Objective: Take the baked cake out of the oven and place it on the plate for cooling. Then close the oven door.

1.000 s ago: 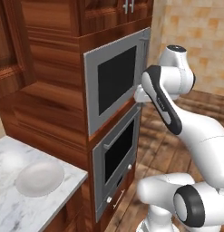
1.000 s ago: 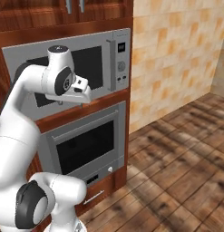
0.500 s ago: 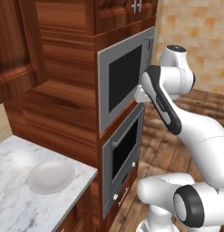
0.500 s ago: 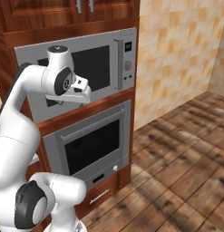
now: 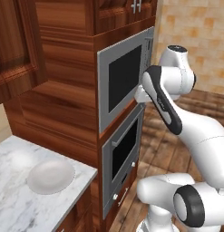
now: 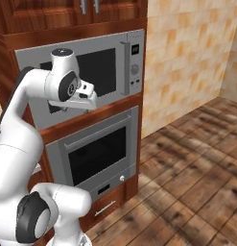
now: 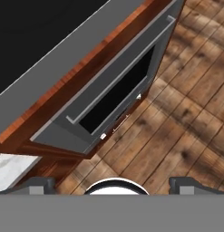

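The oven door (image 6: 93, 154) is shut. From the left, the plate (image 5: 51, 176) sits on the tabletop (image 5: 13, 204). Looking down the hand, the fingers (image 7: 38, 185) stand spread, released.

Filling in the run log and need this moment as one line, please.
oven door: closed | plate: bare, on marble counter | gripper: open, raised before microwave, holding nothing | cake: unseen

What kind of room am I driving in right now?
A home kitchen, most likely: a built-in oven sits under a microwave in wooden cabinetry, beside a marble counter holding a white plate.
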